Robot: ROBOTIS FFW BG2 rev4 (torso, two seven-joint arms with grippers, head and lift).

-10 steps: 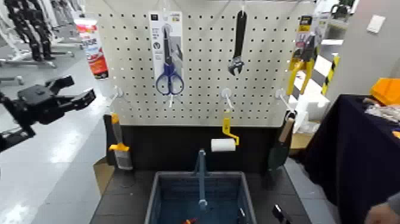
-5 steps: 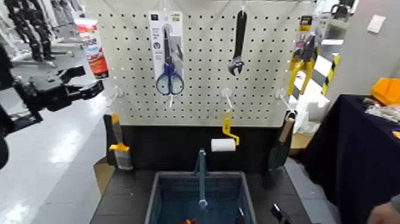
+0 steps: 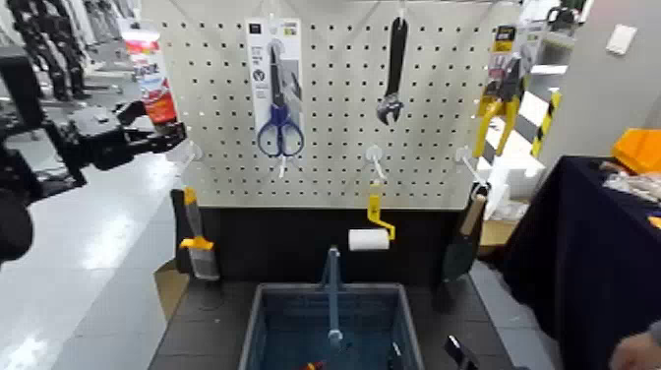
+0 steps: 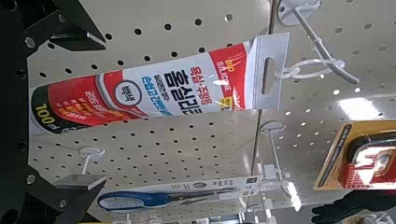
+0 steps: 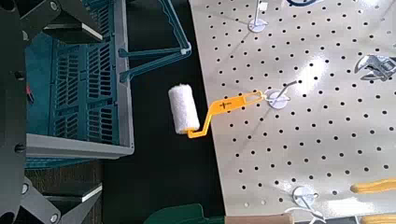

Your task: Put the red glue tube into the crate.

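The red glue tube [image 3: 152, 87] hangs from a hook at the pegboard's left edge; the left wrist view shows the tube [image 4: 140, 89] red and white with printed lettering, its card tab on the hook [image 4: 313, 67]. My left gripper [image 3: 157, 135] is raised just below and left of it, open, its fingers [image 4: 79, 33] standing on either side of the tube's lower end without touching it. The blue-grey crate [image 3: 258, 320] with its upright bar handle sits below the board. My right gripper [image 3: 458, 352] waits low beside the crate [image 5: 84, 89], open and holding nothing.
On the pegboard hang blue-handled scissors on a card [image 3: 276, 93], a black wrench [image 3: 393, 69], yellow pliers [image 3: 502, 93], a paint roller [image 3: 369, 236], a scraper [image 3: 197, 241] and a trowel [image 3: 464, 236]. A dark-draped table [image 3: 590, 246] and a person's hand [image 3: 639, 350] are at right.
My left gripper has moved up and to the right, from well left of the board to the hanging glue tube. Nothing else has moved.
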